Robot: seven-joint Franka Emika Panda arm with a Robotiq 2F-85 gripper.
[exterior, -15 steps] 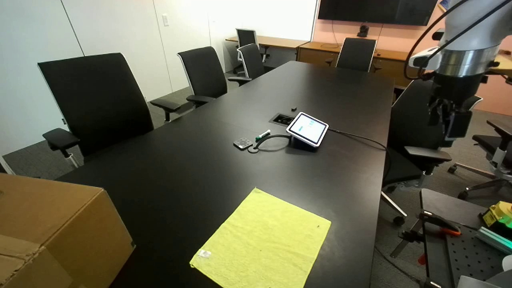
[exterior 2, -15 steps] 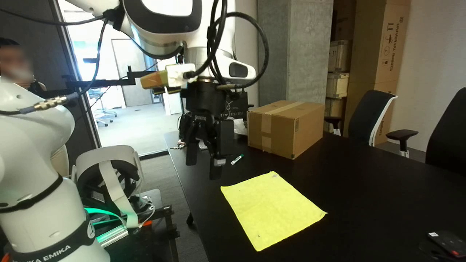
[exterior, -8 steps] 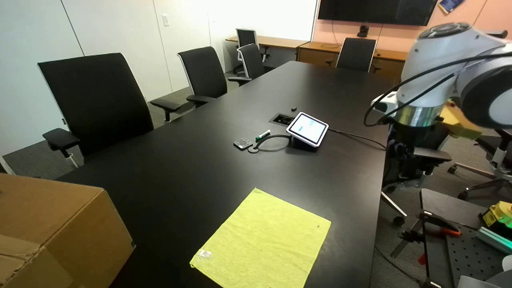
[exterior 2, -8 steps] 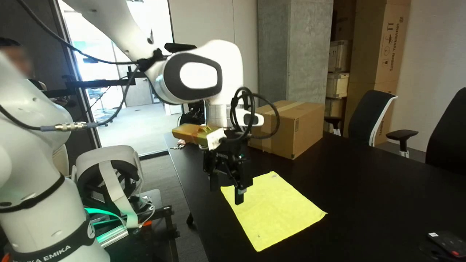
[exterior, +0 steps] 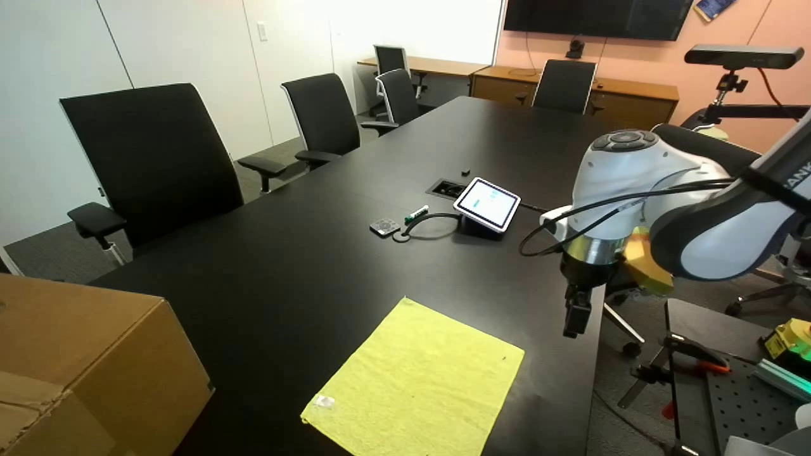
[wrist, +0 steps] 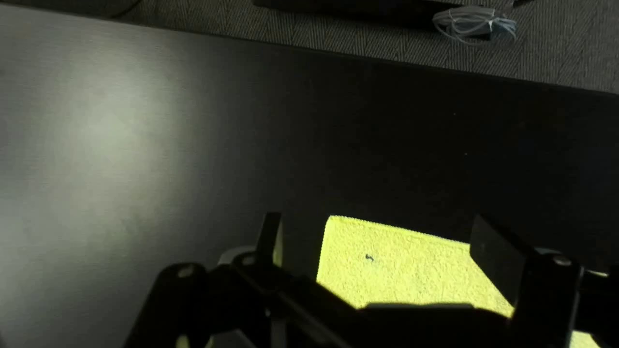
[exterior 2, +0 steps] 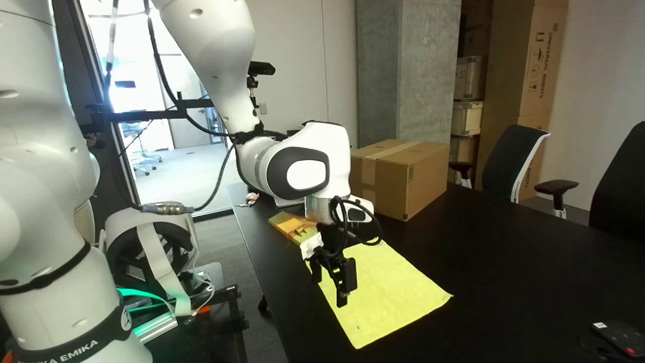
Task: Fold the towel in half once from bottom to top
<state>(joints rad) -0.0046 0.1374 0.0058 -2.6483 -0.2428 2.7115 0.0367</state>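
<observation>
The yellow-green towel (exterior: 415, 380) lies flat and unfolded on the dark table in both exterior views (exterior 2: 398, 290). It has a white tag at one corner and a small dark mark near another. My gripper (exterior 2: 329, 291) points down and hangs above the table at the towel's edge nearest the robot. In an exterior view (exterior: 575, 326) it stands apart from the towel, off to its right. In the wrist view the gripper (wrist: 375, 220) is open and empty. The towel's marked corner (wrist: 406, 261) shows between and below the fingers; the gripper body hides the rest.
A brown cardboard box (exterior: 139, 380) stands on the table beyond the towel. A tablet on a stand (exterior: 488, 204), a marker (exterior: 416, 214) and a small dark square pad (exterior: 384, 227) lie farther along. The table edge (wrist: 309, 48) runs close by. A remote (exterior 2: 622, 338) lies on the table.
My gripper has come down a long way and moved in over the table, towards the towel's near edge. It stays open. The towel has not moved.
</observation>
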